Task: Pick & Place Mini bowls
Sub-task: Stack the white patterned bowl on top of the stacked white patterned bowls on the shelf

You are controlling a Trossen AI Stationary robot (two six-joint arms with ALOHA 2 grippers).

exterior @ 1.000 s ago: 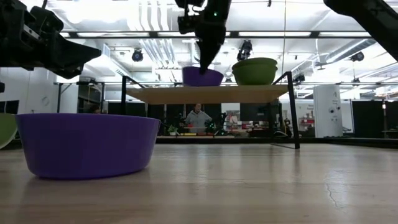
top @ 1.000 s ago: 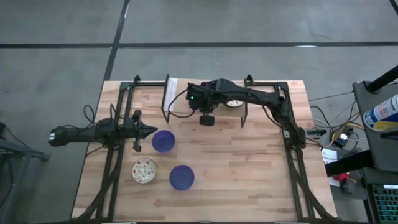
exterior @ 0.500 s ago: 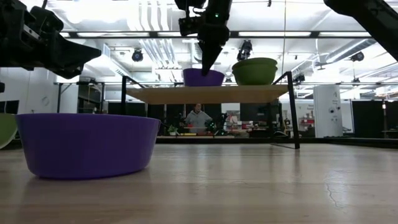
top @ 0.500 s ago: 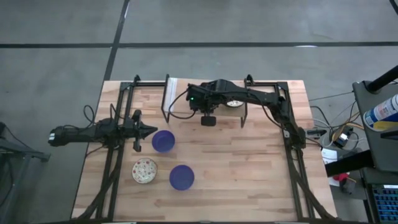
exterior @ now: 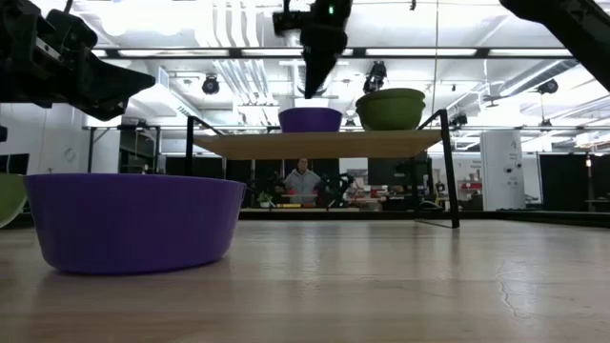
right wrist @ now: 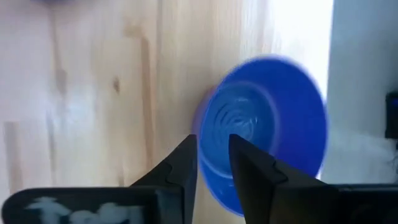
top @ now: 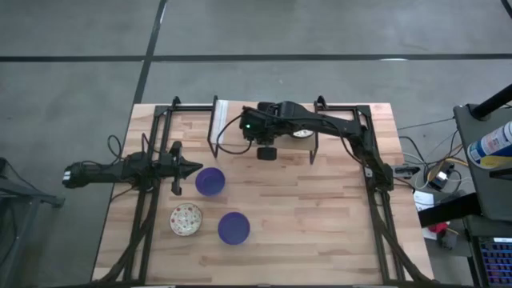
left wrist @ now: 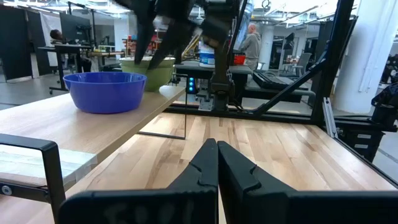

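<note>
A deep blue mini bowl (exterior: pixel 310 119) stands on its base on the raised wooden shelf (exterior: pixel 381 145) at the back of the table. My right gripper (exterior: pixel 312 90) hangs just above its rim, open, pointing steeply down; in the right wrist view its fingers (right wrist: pixel 183 168) stand apart over the bowl (right wrist: pixel 273 124). Beside it on the shelf sit two stacked bowls (exterior: pixel 391 108), greenish from the side. On the table lie two blue bowls (top: pixel 210 182) (top: pixel 234 228) and a speckled one (top: pixel 186 219). My left gripper (top: pixel 192 168) waits shut at the left.
The shelf's black frame legs (exterior: pixel 448 171) stand on the table at the back. The nearest blue bowl (exterior: pixel 133 221) fills the low view's left. The table's right half (top: pixel 320 216) is bare wood. A person (exterior: pixel 303 181) stands far behind the table.
My right gripper has let go of the blue bowl on the shelf and risen a little, so its fingertips now stand clear above the rim. The bowl has stayed where it was on the shelf.
</note>
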